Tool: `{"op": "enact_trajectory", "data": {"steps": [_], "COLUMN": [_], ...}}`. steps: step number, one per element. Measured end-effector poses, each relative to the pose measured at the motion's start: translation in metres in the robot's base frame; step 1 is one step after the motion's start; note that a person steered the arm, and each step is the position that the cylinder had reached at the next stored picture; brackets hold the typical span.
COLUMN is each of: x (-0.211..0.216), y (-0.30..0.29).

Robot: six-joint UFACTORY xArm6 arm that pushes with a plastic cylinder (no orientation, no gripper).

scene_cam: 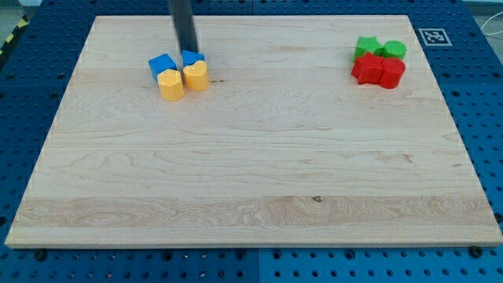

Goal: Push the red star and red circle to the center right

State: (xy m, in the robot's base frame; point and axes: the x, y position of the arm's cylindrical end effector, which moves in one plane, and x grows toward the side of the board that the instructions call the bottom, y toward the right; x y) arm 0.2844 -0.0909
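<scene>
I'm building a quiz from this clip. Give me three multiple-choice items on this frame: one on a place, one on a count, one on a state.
1. Where do the red blocks lie?
A. the view's top right
B. the view's bottom left
C. the view's centre

2. How many yellow blocks show?
A. one
B. two
C. four

3. How do the two red blocks stand to each other?
A. touching
B. far apart
C. stacked

Answers:
1 A: the red star and red circle sit near the board's top right corner, just below two green blocks.
2 B: two yellow blocks lie below the blue ones, where my tip is.
3 A: they show no gap.
</scene>
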Motion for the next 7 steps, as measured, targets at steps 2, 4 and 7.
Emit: {"op": "enact_trajectory", "data": {"steps": [2,4,7], "x": [-0.014,-0.003,0.049], "y": [0.072,0.151,0.268]}}
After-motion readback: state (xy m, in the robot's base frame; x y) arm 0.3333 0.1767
